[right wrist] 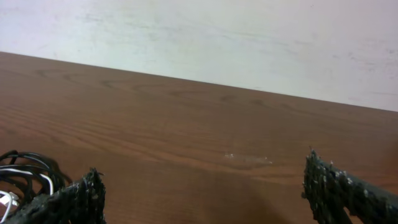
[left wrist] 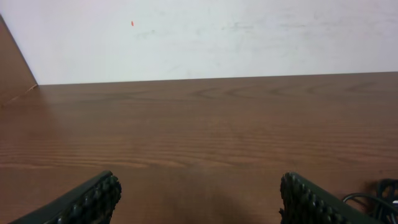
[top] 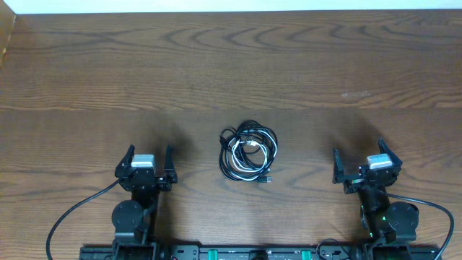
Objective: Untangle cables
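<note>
We find the cables [top: 248, 152] in one tangled coil; nothing is separated yet. Left gripper [top: 150, 152] and right gripper [top: 359, 157] stand open, empty, well apart from it.

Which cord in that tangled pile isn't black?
The white cord, lying in the middle; the black cords loop around it.

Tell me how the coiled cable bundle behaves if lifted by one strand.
The cables are thin and loosely looped, so likely floppy, sagging when lifted. Black and white strands overlap, so one pull probably drags the whole bundle. It looks light, apt to slide on the table.
</note>
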Controlling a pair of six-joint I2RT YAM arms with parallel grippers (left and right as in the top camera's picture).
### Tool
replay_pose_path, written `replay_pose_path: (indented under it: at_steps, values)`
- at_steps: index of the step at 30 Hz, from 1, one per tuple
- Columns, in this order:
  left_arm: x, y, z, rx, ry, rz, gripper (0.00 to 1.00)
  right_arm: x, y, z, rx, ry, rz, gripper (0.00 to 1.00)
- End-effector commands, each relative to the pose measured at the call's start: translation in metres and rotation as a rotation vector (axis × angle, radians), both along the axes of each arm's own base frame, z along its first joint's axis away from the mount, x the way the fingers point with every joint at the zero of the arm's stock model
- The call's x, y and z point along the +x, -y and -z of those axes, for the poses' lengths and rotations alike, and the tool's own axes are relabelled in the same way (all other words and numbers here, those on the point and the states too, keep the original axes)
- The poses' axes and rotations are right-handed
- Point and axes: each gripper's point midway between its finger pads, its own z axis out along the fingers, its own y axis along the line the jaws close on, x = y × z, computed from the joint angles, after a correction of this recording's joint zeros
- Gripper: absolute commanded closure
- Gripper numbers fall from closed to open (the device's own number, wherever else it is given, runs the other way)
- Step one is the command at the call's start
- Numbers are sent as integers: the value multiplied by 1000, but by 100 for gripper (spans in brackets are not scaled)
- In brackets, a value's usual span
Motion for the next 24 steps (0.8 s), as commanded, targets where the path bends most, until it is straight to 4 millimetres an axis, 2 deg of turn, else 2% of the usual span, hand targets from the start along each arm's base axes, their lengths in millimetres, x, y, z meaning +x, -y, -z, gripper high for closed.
replay_pose_path:
  at_steps: [1,9,24]
  values:
    - [-1,-4,18,20,-58,-20,17,0,2,2,14,-4,11,1]
    - [-1,-4,17,7,-55,-22,17,0,2,2,14,-4,11,1]
    - [-4,-3,-4,-136,-34,-32,17,0,2,2,14,-4,11,1]
